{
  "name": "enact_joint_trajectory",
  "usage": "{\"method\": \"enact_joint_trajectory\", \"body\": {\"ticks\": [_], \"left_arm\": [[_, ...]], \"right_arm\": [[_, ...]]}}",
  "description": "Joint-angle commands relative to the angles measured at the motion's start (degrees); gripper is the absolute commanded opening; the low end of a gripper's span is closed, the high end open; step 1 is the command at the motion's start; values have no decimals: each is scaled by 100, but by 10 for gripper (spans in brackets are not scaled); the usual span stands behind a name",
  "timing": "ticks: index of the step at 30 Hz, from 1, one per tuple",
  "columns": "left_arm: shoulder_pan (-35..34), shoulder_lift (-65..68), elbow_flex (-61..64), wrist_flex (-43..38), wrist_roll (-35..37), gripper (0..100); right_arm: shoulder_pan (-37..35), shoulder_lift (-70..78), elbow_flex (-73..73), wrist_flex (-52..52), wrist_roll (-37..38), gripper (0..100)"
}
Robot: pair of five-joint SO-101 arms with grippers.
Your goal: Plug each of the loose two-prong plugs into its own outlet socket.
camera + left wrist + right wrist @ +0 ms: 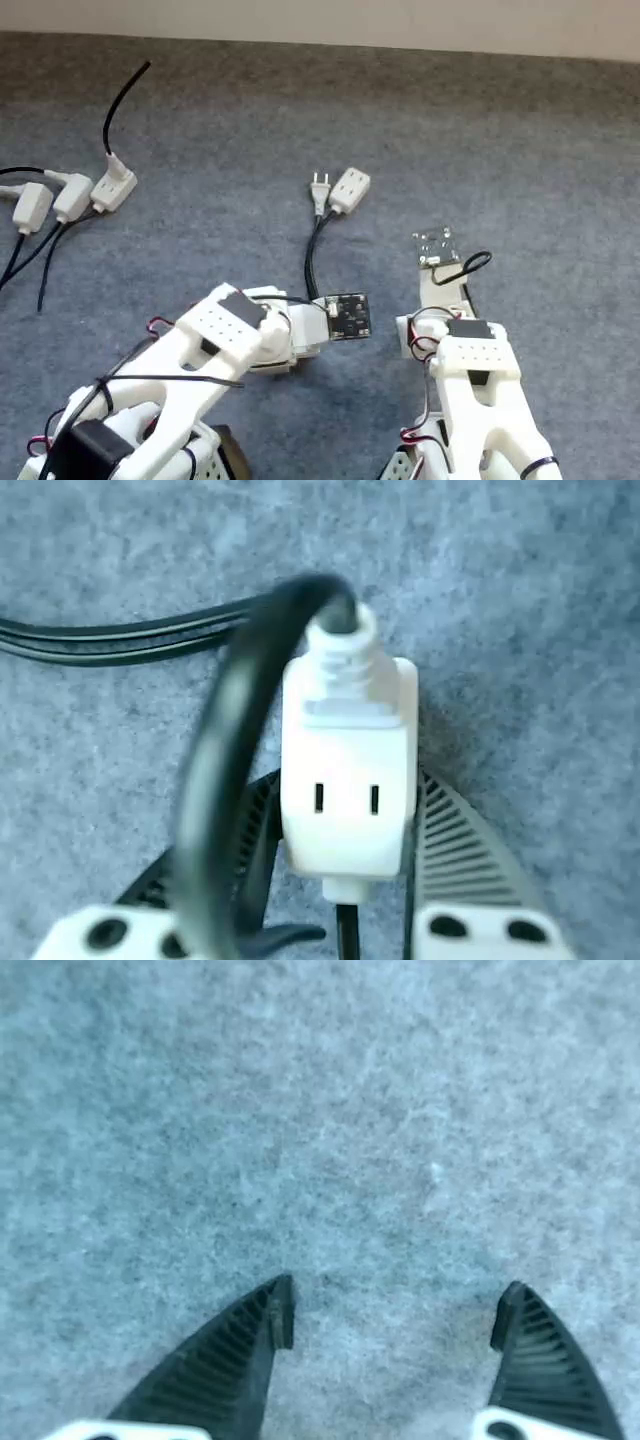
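In the left wrist view a white outlet socket [348,780] with two slots sits between my left gripper's [345,788] black fingers [452,845], which are shut on its sides. Its black cord [245,710] loops across in front. In the high view a loose two-prong plug [319,188] and another white socket [350,189] lie side by side mid-table. Their black cords [313,255] run down under the left arm [225,330]. My right gripper [395,1310] is open over bare grey carpet, with nothing between its fingers. The right arm [470,360] stands right of the plug pair.
At the far left several white sockets [72,197] lie in a row. One of them [113,190] has a plug with a black cable [120,105] rising from it. Grey carpet [520,150] covers the table. More black cords [100,640] cross the left wrist view.
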Motion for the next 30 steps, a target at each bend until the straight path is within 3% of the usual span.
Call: {"method": "enact_joint_trajectory", "body": {"ticks": [1, 12, 18, 24, 30], "left_arm": [[-136, 4, -330, 229, -114, 64], [-1657, -4, -1965, 1407, -316, 64], [-3714, 57, -2923, 1354, -316, 66], [-5833, 110, -3433, 413, -316, 67], [-6668, 1745, -4602, 229, -422, 66]], "right_arm": [[-101, -110, -13, -92, 62, 310], [-163, -110, -13, -92, 62, 310], [-163, -110, -13, -92, 62, 310], [-163, -110, -13, -92, 62, 310], [-251, -110, -13, -92, 62, 310]]}}
